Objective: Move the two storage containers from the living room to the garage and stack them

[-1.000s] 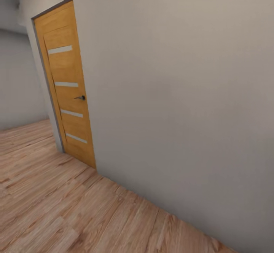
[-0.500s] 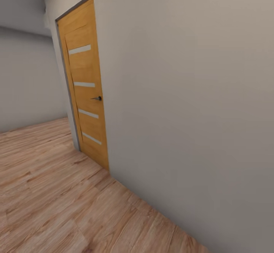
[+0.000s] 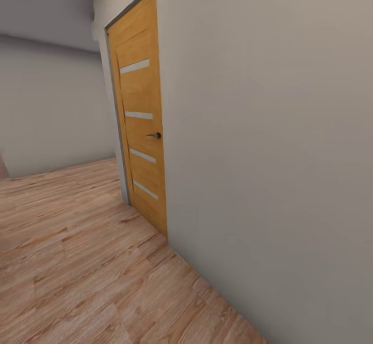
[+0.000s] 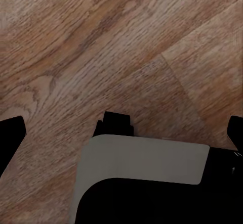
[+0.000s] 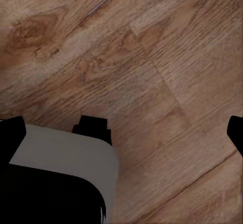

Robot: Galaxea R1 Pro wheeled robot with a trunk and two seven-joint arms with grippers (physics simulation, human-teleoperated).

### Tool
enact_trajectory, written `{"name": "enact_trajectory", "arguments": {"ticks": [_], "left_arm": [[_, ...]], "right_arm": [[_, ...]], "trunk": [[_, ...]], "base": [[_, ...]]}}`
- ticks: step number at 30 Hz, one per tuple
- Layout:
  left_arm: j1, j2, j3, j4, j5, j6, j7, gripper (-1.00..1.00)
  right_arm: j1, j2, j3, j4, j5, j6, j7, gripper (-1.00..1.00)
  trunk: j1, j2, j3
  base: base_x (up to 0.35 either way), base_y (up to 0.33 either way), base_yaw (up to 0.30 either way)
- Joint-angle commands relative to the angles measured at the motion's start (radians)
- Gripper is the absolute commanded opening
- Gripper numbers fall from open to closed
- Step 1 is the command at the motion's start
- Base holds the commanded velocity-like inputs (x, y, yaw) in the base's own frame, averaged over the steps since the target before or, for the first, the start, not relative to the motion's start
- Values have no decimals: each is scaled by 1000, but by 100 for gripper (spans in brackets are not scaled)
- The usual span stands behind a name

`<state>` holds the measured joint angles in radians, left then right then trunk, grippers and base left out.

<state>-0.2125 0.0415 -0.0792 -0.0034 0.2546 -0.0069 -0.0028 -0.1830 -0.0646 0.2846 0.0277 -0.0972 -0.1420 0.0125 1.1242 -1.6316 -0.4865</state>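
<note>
The two storage containers are out of view. I am in a hallway with a light wood plank floor (image 3: 77,261), not in the living room or the garage. My left gripper (image 4: 123,133) hangs open over the planks, its black fingertips (image 4: 10,133) wide apart with nothing between them. My right gripper (image 5: 123,132) is open too, with its fingertips (image 5: 11,133) spread and empty above the same wood flooring.
A shut wooden door (image 3: 141,116) with frosted strips and a dark handle (image 3: 155,135) is set in the pale grey wall (image 3: 269,137) that runs close along my right. Another grey wall (image 3: 46,116) closes the far end. Part of my grey and black base (image 4: 147,163) lies under the grippers.
The whole head picture has shifted: the door and wall corner now sit further right, so the camera has moved. Nothing in the hallway itself has moved.
</note>
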Motion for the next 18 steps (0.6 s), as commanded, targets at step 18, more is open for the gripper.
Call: {"name": "enact_trajectory", "arguments": {"ticks": [18], "left_arm": [[-1, 0, -8, 0, 9, -1, 0, 100]], "right_arm": [[-1, 0, 7, 3, -11, -7, 1, 100]], "trunk": [[1, 0, -1]], "base": [[305, 0, 280]]}}
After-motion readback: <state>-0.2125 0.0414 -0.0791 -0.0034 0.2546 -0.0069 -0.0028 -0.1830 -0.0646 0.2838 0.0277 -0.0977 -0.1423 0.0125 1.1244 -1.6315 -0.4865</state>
